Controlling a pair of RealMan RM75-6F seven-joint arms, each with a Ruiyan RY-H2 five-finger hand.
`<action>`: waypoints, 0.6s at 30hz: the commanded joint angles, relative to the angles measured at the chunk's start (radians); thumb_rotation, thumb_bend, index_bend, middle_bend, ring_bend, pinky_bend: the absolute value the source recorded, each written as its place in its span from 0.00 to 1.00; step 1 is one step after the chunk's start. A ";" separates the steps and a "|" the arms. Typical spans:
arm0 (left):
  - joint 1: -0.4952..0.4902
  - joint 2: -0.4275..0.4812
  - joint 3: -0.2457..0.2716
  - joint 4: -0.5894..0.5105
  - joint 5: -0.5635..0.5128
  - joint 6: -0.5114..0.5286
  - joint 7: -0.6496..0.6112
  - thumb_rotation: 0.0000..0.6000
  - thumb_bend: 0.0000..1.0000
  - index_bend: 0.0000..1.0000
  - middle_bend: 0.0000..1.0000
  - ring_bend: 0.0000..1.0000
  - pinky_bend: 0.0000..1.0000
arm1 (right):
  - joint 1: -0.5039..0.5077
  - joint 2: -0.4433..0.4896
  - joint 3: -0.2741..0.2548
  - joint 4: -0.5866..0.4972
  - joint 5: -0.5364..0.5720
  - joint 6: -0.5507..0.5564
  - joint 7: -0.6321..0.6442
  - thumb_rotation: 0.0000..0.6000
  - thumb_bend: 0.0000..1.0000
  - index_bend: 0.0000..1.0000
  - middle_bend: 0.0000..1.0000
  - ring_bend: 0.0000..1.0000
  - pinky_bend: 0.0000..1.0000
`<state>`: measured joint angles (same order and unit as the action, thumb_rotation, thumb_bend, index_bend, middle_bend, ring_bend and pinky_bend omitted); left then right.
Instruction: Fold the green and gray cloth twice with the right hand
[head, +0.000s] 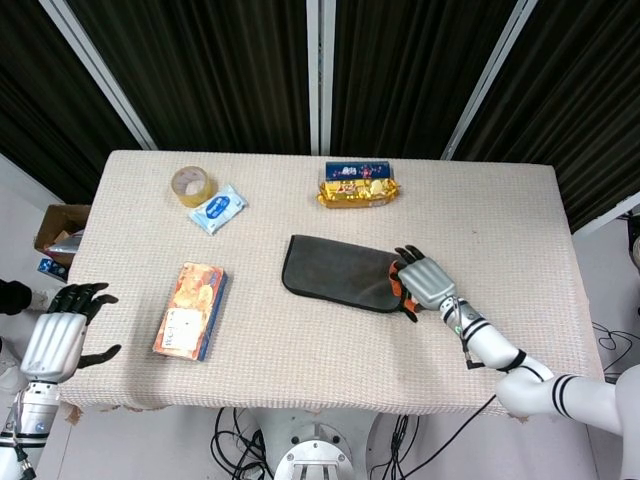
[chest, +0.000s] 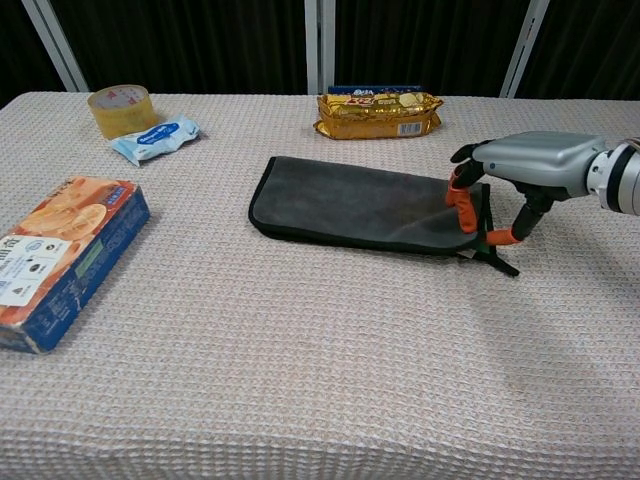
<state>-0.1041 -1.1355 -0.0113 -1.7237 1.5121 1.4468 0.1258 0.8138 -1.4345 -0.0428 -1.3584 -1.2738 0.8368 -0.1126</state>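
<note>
The cloth (head: 338, 272) (chest: 355, 205) lies flat near the table's middle, folded over so that only its gray side shows. A small tag sticks out at its right front corner. My right hand (head: 426, 283) (chest: 525, 165) hovers at the cloth's right end, palm down, fingers apart. One orange fingertip (chest: 466, 216) touches the cloth's right edge and the thumb tip stands just beyond it on the table. Nothing is lifted in it. My left hand (head: 60, 340) is open, off the table's front left corner, seen only in the head view.
A tape roll (head: 192, 185) (chest: 119, 108) and a blue-white wipes pack (head: 217, 209) (chest: 155, 138) sit at the back left. An orange box (head: 190, 310) (chest: 60, 260) lies front left. A yellow snack pack (head: 358, 190) (chest: 378, 113) lies behind the cloth.
</note>
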 joint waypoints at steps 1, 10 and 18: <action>-0.001 0.000 -0.002 -0.002 0.001 0.002 0.002 1.00 0.01 0.31 0.18 0.16 0.14 | -0.030 0.049 -0.019 -0.048 -0.025 0.028 -0.072 1.00 0.02 0.07 0.12 0.00 0.00; -0.003 -0.007 -0.003 -0.006 0.000 0.002 0.006 1.00 0.01 0.31 0.18 0.15 0.14 | -0.088 0.006 -0.004 0.087 -0.161 0.170 -0.004 1.00 0.00 0.15 0.12 0.00 0.00; 0.000 -0.004 -0.002 -0.010 -0.008 0.001 0.007 1.00 0.01 0.31 0.18 0.16 0.14 | -0.093 -0.136 -0.020 0.329 -0.302 0.250 0.109 1.00 0.01 0.29 0.16 0.00 0.00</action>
<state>-0.1042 -1.1397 -0.0132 -1.7342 1.5046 1.4477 0.1330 0.7256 -1.5222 -0.0557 -1.0947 -1.5249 1.0534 -0.0479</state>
